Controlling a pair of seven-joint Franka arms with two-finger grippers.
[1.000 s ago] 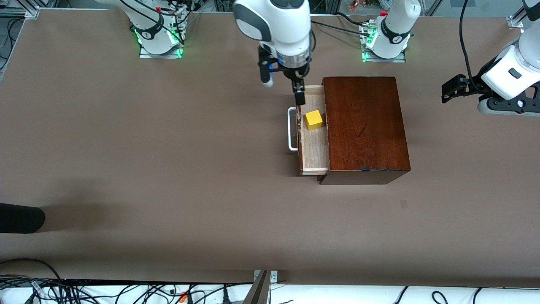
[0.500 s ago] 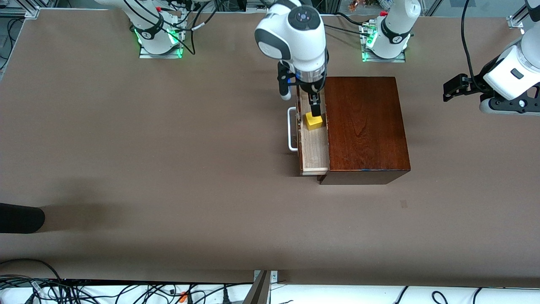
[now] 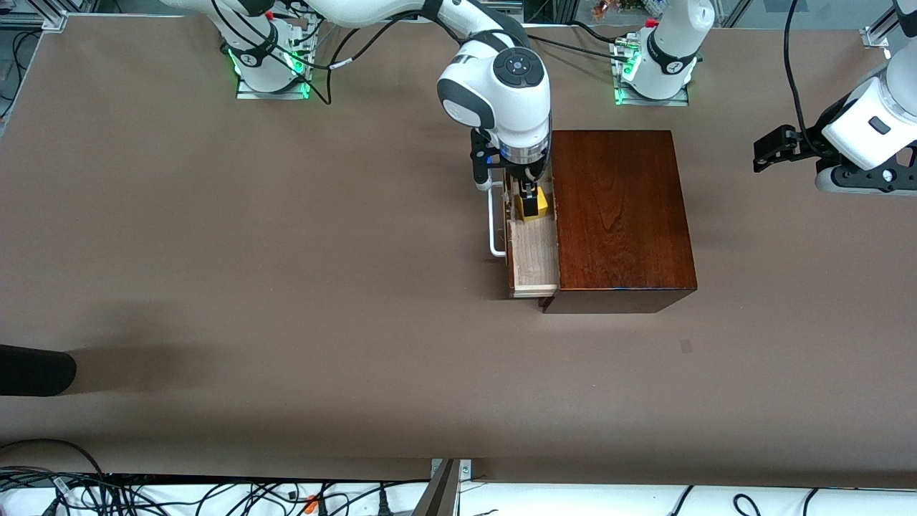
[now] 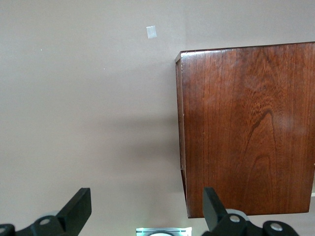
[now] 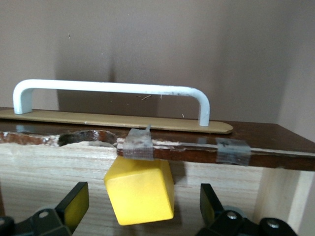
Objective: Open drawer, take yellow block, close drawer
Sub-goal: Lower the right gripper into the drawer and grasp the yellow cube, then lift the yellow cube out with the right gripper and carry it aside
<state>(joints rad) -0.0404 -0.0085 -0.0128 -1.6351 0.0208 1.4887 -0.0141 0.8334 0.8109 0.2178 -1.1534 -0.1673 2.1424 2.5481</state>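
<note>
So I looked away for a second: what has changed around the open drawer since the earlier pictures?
The right gripper came from above the drawer's handle end down into the pale wooden drawer, its open fingers now straddling the small yellow cube, not yet gripped. The cube, the dark reddish-brown box and the waiting left gripper stayed put.

- A wide counter with a matte brown-grey top fills nearly the whole front view
- Two metal base plates sit along the counter's upper edge, each lit by a green glow
- A small pale square patch lies on the counter surface, toward the front camera
- Tangled black cables run over a white strip along the counter's lower edge
- A dark rounded object juts in at the right arm's end of the counter, casting a soft shadow
- Light is even and diffuse
</note>
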